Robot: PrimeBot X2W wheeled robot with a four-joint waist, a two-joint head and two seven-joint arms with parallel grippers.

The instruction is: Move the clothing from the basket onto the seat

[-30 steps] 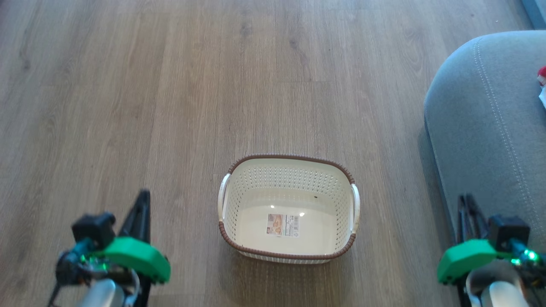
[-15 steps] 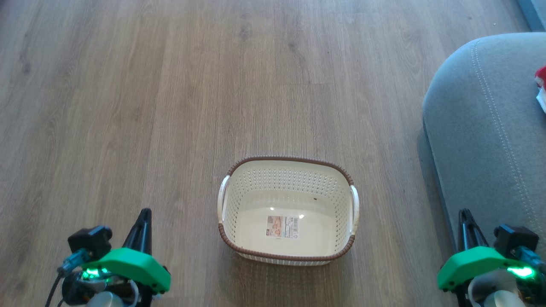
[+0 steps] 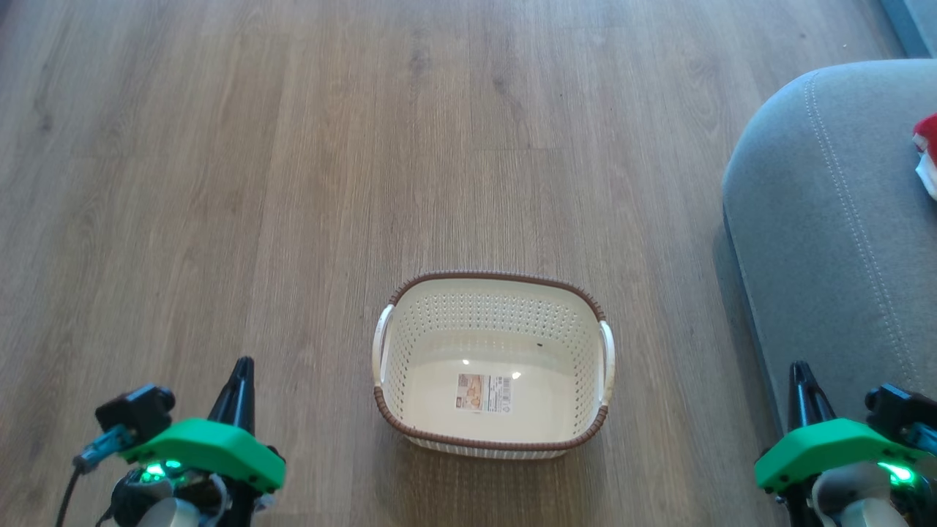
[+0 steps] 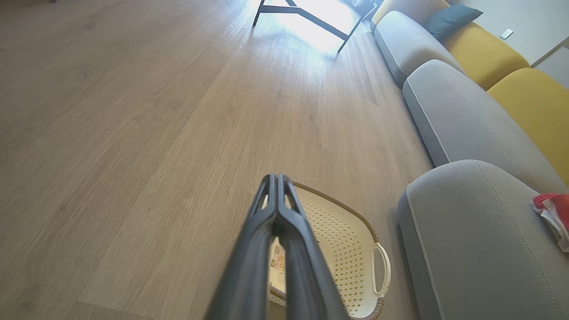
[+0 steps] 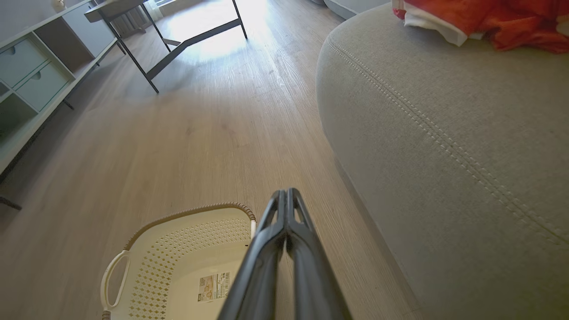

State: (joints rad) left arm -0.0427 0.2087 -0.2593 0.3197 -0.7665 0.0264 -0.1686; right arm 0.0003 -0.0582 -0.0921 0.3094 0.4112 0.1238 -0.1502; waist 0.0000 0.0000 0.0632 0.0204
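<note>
Head view: basket (image 3: 498,278) sits on the floor w/ nothing in it but its label. Clothing (image 3: 926,143) lies on the seat (image 3: 827,219), near its right side, so we judge the move done. Left gripper (image 3: 240,369) & right gripper (image 3: 800,373) both have fingers pressed together, holding nothing. Garment looks soft, light, floppy; it would prob. sag and bunch. If re-gripped, we'd pinch a raised fold. Frame edges cut most of it off, so its full shape is unclear.
</note>
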